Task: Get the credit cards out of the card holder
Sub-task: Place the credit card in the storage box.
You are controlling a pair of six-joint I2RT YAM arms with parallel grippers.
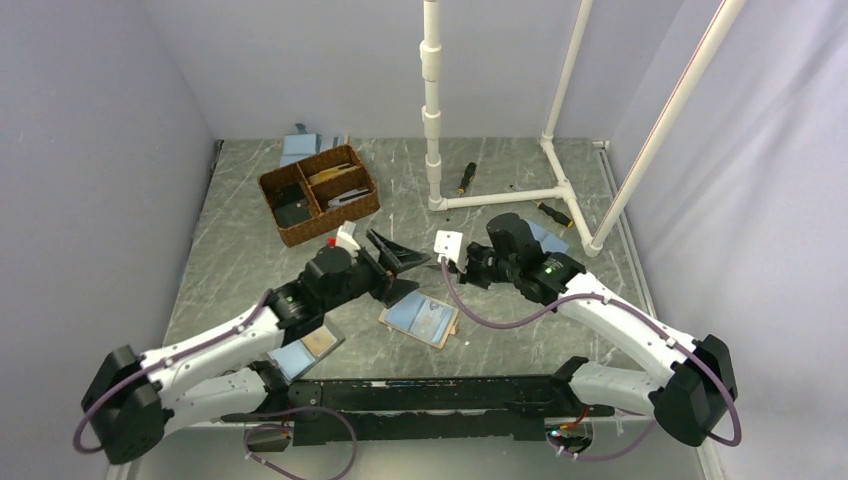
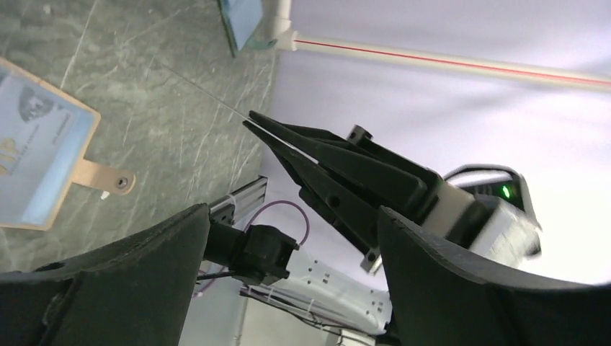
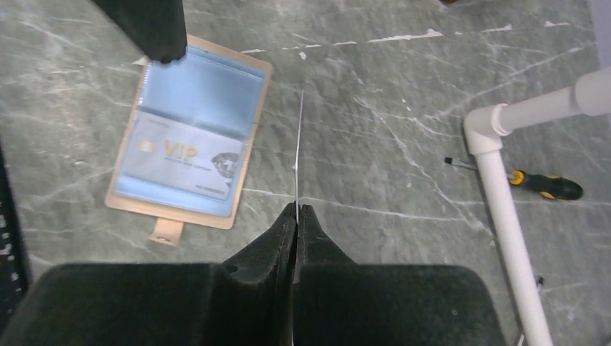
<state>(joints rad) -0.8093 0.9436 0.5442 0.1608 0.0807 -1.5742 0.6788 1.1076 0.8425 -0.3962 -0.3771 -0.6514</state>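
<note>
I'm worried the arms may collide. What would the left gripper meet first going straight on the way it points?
Most likely the right gripper, shut on a thin card seen edge-on: it sits dead ahead of the open left gripper, between its fingers. How near is unclear.

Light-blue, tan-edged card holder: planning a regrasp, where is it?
Top view: the light-blue, tan-edged card holder lies flat, centred on the grey table, just nearer than the left gripper.

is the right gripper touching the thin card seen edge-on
Touching. The right wrist view shows the right gripper shut on the card, whose near end sits pinched between the jaws.
</note>
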